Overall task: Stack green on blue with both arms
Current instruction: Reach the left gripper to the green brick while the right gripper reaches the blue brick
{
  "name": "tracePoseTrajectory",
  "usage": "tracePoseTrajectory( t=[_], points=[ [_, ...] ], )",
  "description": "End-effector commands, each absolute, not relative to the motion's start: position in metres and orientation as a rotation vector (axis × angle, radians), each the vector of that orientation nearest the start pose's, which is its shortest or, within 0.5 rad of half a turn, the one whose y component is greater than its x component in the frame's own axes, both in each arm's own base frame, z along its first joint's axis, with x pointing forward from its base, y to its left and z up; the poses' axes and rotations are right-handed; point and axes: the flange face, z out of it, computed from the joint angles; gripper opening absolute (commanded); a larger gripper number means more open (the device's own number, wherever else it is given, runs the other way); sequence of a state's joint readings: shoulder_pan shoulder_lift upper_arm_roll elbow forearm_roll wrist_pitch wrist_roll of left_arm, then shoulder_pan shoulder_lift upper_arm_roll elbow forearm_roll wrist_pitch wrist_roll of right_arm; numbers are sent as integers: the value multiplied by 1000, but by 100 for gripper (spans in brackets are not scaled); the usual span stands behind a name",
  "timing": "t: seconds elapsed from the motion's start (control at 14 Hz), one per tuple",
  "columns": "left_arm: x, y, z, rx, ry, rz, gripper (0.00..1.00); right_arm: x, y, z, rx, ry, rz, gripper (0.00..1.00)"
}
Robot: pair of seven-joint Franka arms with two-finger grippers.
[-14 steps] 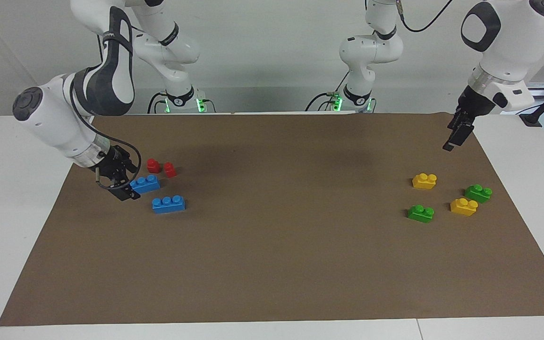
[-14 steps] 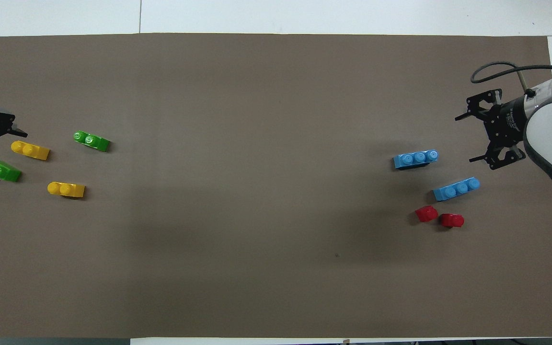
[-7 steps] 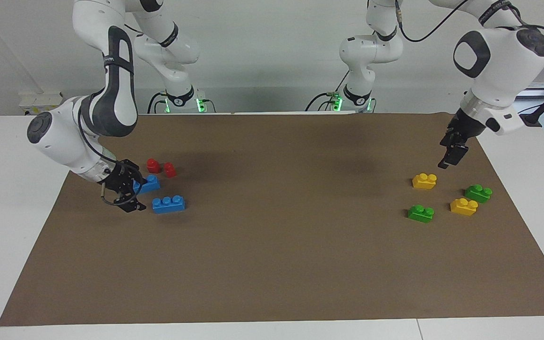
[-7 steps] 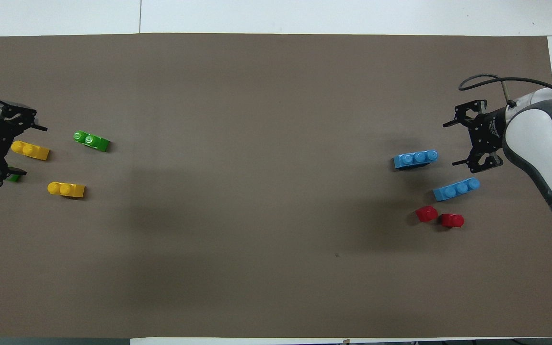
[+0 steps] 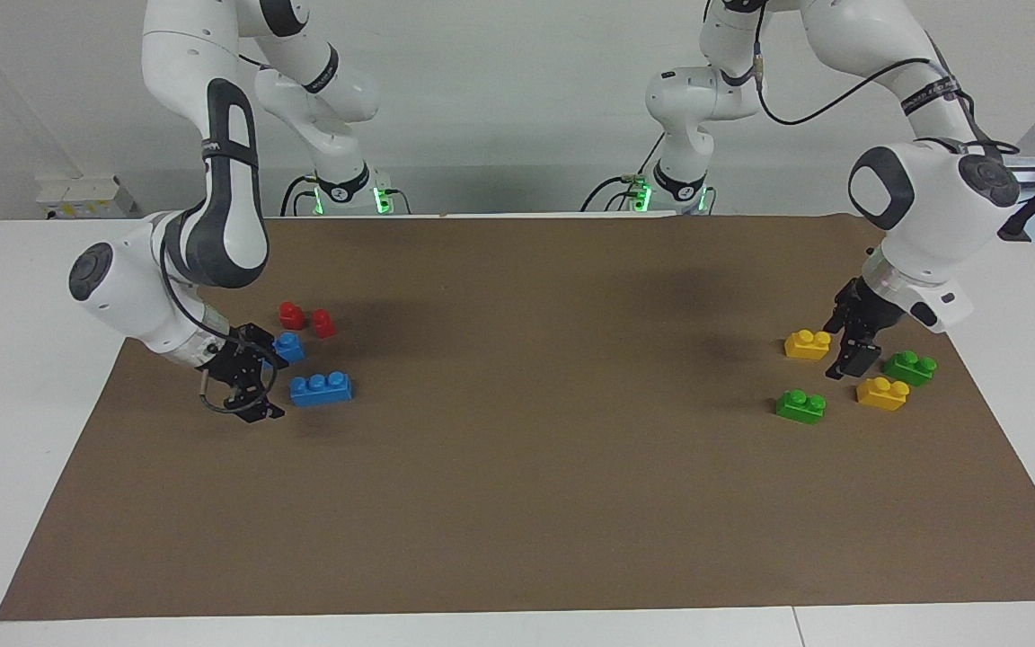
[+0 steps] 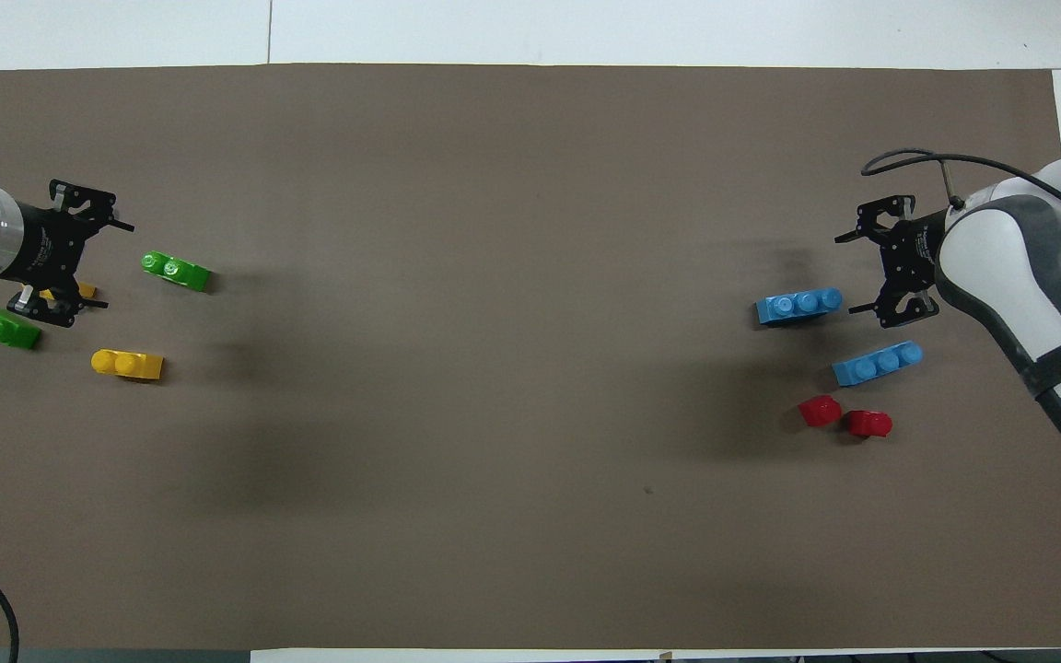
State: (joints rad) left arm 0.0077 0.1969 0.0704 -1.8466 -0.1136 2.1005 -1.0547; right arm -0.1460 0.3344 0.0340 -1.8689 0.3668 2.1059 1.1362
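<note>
Two blue three-stud bricks lie toward the right arm's end of the mat: one farther from the robots [image 5: 321, 388] [image 6: 798, 305] and one nearer [image 5: 289, 347] [image 6: 877, 363]. My right gripper [image 5: 263, 388] [image 6: 855, 274] is open and empty, low over the mat beside the farther blue brick. Two green two-stud bricks lie toward the left arm's end: one farther [image 5: 800, 405] [image 6: 176, 271] and one nearer [image 5: 910, 367] [image 6: 5, 327]. My left gripper [image 5: 845, 359] [image 6: 105, 264] is open and empty, well above the green and yellow bricks.
Two yellow bricks lie by the green ones: one nearer the robots [image 5: 808, 344] [image 6: 127, 364], one [image 5: 882, 393] partly covered by my left gripper in the overhead view. Two small red pieces [image 5: 291, 314] [image 5: 323, 323] sit nearer the robots than the blue bricks. A brown mat [image 5: 517, 467] covers the table.
My left gripper has come down from above the mat's edge to well above the green and yellow bricks. My right gripper has come down beside the farther blue brick.
</note>
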Motion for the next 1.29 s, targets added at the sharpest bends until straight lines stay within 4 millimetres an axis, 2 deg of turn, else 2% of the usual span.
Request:
tracePoseTrajectory(
  t=[0.0, 0.29, 0.57, 0.64, 0.71, 0.93, 1.07, 1.21],
  points=[
    [625, 48, 406, -2670, -1878, -28, 100, 611, -53, 317, -2145, 1863, 336, 96],
    [642, 44, 363, -2608, -1926, 4, 100, 603, -50, 298, -2158, 1844, 313, 96],
    [645, 39, 341, -2560, -1958, 19, 100, 596, -50, 282, -2143, 1822, 316, 95],
    [646, 33, 335, -2562, -1941, 28, 100, 593, -51, 278, -2141, 1830, 313, 91],
    [646, 34, 334, -2561, -1918, 20, 100, 593, -50, 276, -2142, 1831, 315, 83],
    [646, 27, 320, -2562, -1823, 3, 100, 594, -49, 277, -2133, 1830, 320, 43],
    [648, 31, 320, -2564, -1787, -35, 100, 596, -48, 280, -2113, 1831, 330, 3],
    [649, 34, 322, -2563, -1791, -44, 100, 599, -47, 284, -2130, 1807, 328, 0]
  ],
)
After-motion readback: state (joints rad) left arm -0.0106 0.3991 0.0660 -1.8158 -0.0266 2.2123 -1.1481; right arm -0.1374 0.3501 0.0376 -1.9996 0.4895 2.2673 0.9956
